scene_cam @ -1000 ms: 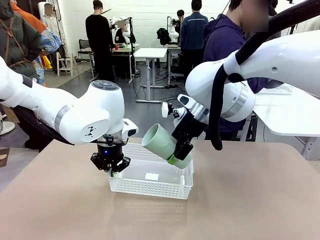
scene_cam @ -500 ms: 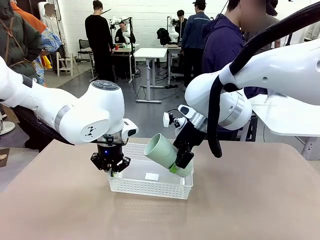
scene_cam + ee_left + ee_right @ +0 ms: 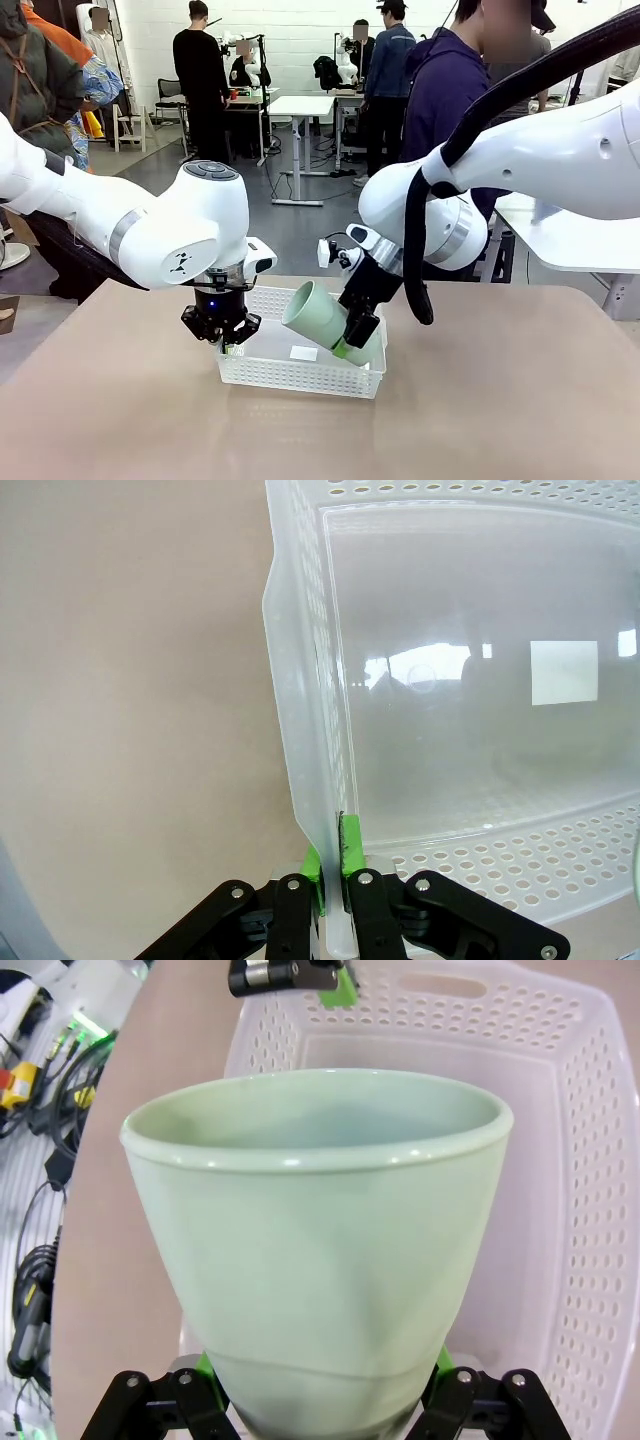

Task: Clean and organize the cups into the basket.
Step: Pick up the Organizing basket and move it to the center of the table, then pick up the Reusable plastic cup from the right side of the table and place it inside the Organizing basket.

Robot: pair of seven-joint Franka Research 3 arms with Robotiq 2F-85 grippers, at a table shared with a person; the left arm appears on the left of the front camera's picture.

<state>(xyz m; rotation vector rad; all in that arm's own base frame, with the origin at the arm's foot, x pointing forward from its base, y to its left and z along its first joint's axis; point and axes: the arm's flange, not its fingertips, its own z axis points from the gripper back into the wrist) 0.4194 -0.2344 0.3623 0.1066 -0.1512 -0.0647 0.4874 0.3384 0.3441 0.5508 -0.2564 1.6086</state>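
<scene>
A pale mint green cup (image 3: pixel 322 318) hangs tilted over the white lattice-sided basket (image 3: pixel 290 375), mouth toward the left. My right gripper (image 3: pixel 358 338) is shut on its base. In the right wrist view the cup (image 3: pixel 315 1250) looms large, clamped at the bottom between the green pads (image 3: pixel 440 1365), with the basket (image 3: pixel 590 1210) beyond it. My left gripper (image 3: pixel 226 343) is shut on the basket's left rim. From the left wrist, the fingers (image 3: pixel 350 845) pinch the thin rim (image 3: pixel 300 730) of the basket. The basket floor holds only a white label (image 3: pixel 563 672).
A person (image 3: pixel 450 110) in a dark purple top stands at the far side of the brown table (image 3: pixel 500 400). The table stretches bare to the right and front of the basket. Other people and desks are farther back.
My right gripper has carried the mint cup lower and slightly left, closer to the basket floor. The left gripper has stayed in place on the rim.
</scene>
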